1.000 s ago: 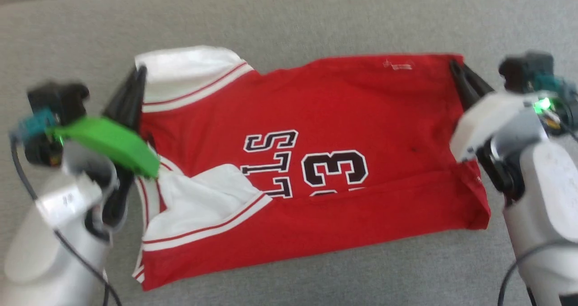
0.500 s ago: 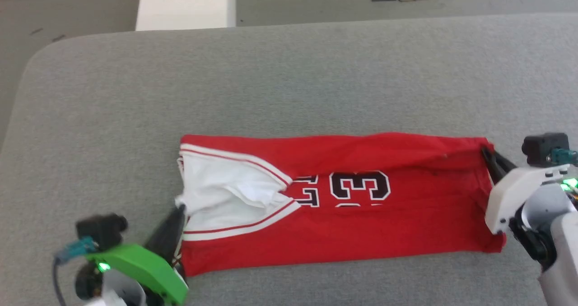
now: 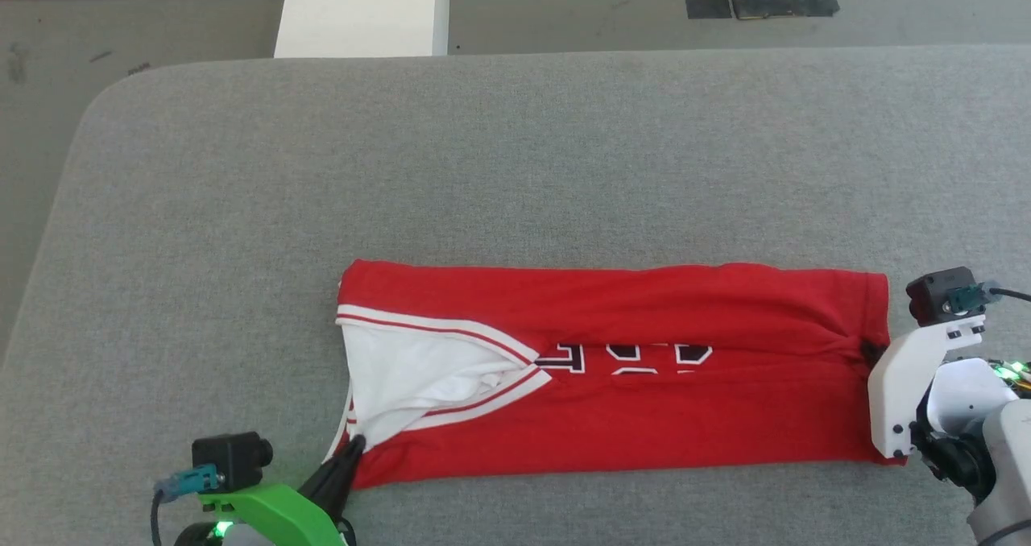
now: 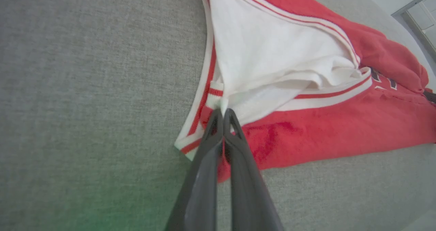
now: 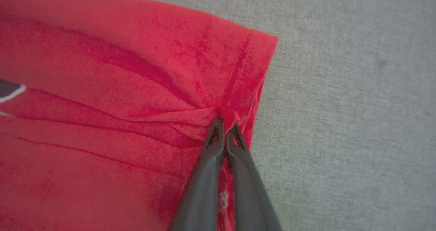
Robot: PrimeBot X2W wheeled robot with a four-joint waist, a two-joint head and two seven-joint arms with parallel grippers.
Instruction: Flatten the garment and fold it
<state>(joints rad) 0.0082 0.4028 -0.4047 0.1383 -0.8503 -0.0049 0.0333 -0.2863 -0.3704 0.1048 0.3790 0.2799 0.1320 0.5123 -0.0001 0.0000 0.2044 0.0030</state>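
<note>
Soft red knit here, the garment (image 3: 644, 441) folded into one long flat band with a crease running down its middle. Its long axis runs left to right across the head view. The white sleeve (image 3: 411, 369) end, edged in red-and-white striped trim, points to the robot's left, and the stitched hem end points right. Black lettering (image 3: 620, 357) with a white outline peeks out as a thin sliver under the fold. The band lies on the near half of the surface (image 3: 483, 167).

Left tool (image 4: 223, 112): the slim dark fingers are pressed tight together, pinching the cloth at the near-left corner where sleeve and trim meet. Right tool (image 5: 224, 123): also clamped together, nipping a small pucker of red cloth by the hem, with wrinkles fanning out from it.

The surface is grey, felt-like and matte, with a rounded far-left corner. Beyond it are a grey floor (image 3: 48, 63), a white block (image 3: 362, 10) and dark tape patches (image 3: 761, 2)
</note>
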